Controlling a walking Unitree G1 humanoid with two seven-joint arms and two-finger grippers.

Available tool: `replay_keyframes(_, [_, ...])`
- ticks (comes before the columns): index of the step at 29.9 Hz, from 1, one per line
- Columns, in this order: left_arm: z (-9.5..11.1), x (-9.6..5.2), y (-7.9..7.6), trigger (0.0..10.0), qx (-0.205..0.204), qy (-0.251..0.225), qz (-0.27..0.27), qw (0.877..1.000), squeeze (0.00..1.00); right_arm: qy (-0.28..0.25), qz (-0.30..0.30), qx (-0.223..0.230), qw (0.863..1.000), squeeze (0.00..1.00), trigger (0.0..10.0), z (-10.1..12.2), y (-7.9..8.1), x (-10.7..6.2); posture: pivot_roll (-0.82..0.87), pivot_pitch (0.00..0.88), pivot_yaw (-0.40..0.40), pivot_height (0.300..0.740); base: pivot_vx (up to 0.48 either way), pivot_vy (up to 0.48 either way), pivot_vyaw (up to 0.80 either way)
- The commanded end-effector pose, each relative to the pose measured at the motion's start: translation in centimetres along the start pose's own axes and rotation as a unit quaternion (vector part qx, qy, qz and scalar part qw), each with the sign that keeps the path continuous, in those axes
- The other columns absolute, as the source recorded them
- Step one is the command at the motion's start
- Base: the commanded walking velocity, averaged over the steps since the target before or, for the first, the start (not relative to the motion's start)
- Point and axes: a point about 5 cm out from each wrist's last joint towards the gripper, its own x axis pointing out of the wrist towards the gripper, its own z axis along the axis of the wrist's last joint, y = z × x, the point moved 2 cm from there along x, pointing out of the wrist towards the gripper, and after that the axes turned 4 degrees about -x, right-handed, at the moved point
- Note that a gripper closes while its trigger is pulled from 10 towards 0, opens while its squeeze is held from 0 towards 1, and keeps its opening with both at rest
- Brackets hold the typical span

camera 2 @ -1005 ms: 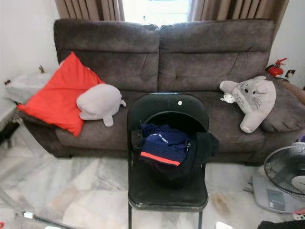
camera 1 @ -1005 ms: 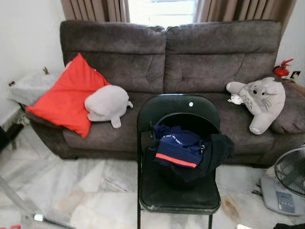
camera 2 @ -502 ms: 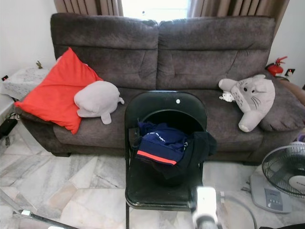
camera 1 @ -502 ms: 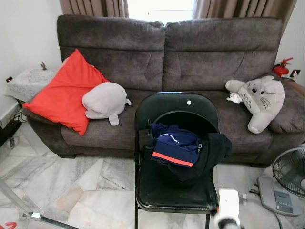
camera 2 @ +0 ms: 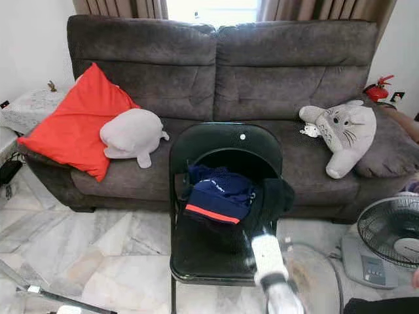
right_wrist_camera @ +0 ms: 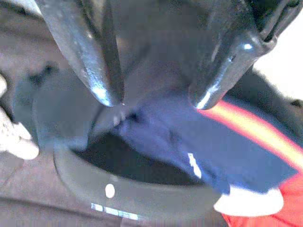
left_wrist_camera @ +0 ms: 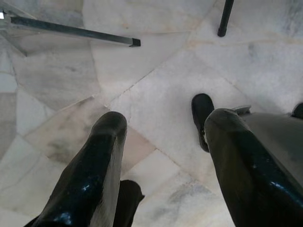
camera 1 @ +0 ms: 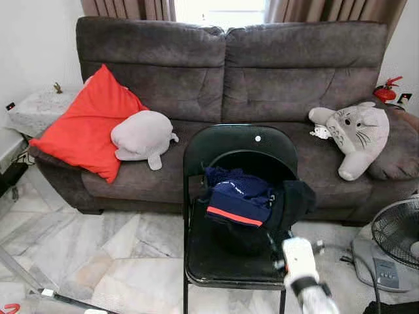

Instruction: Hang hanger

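A black folding chair (camera 1: 239, 142) stands in front of the sofa. A navy garment with a red stripe (camera 1: 237, 200) lies heaped on its seat beside a black garment (camera 1: 298, 199). I cannot make out a hanger in the pile. My right arm (camera 1: 298, 256) reaches up from the lower right to the chair's front right corner. In the right wrist view my right gripper (right_wrist_camera: 156, 97) is open, its fingers pointing at the navy garment (right_wrist_camera: 199, 151) and the curved chair back (right_wrist_camera: 132, 201). My left gripper (left_wrist_camera: 165, 120) hangs open over the marble floor.
Behind the chair is a grey sofa (camera 1: 275, 72) with a red cushion (camera 1: 88, 127), a grey plush (camera 1: 141, 134) and a grey-white plush (camera 1: 353, 134). A fan (camera 1: 396, 239) stands at the right. A metal bar (camera 1: 62, 299) lies on the floor at the lower left.
My right arm has come up from the bottom edge and moved towards the clothes on the chair. The camera has shifted slightly; the chair and clothes have not moved.
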Motion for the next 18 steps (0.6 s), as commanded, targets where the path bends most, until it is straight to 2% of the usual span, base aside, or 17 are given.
replay_keyframes(1, [-0.1,0.1,-0.5,10.0,0.004,0.004,-0.002,1.0,0.0,0.012,0.025,0.003,1.0,0.86,10.0,-0.1,0.9,0.3,0.01,0.0,0.038,0.74,0.0,0.0,0.0])
replay_keyframes(2, [0.1,0.2,-1.0,10.0,0.004,0.003,-0.005,1.0,0.0,0.011,0.049,0.001,0.999,0.0,10.0,0.2,1.4,0.8,0.01,0.0,0.041,0.74,0.0,0.0,0.0])
replay_keyframes(5, [0.1,0.3,-1.8,10.0,0.004,0.002,-0.009,1.0,0.0,0.005,0.084,0.0,0.996,0.0,10.0,0.7,2.1,1.2,0.02,0.0,0.036,0.74,0.0,0.0,0.0])
replay_keyframes(13, [-0.1,0.4,-3.0,10.0,0.002,0.004,-0.013,1.0,0.0,-0.002,0.096,0.011,0.995,0.0,10.0,1.2,2.5,1.2,0.03,0.0,0.033,0.74,0.0,0.0,0.0])
replay_keyframes(14, [-0.2,0.4,-3.3,10.0,0.002,0.004,-0.015,1.0,0.0,-0.002,0.1,0.013,0.995,1.0,10.0,1.1,2.5,1.1,0.03,0.0,0.035,0.74,0.0,0.0,0.0])
replay_keyframes(18, [-0.4,0.4,-4.3,10.0,0.004,0.005,-0.021,1.0,0.0,0.029,0.089,-0.017,0.995,1.0,10.0,0.1,2.2,0.6,0.02,0.0,0.035,0.74,0.0,0.0,0.0])
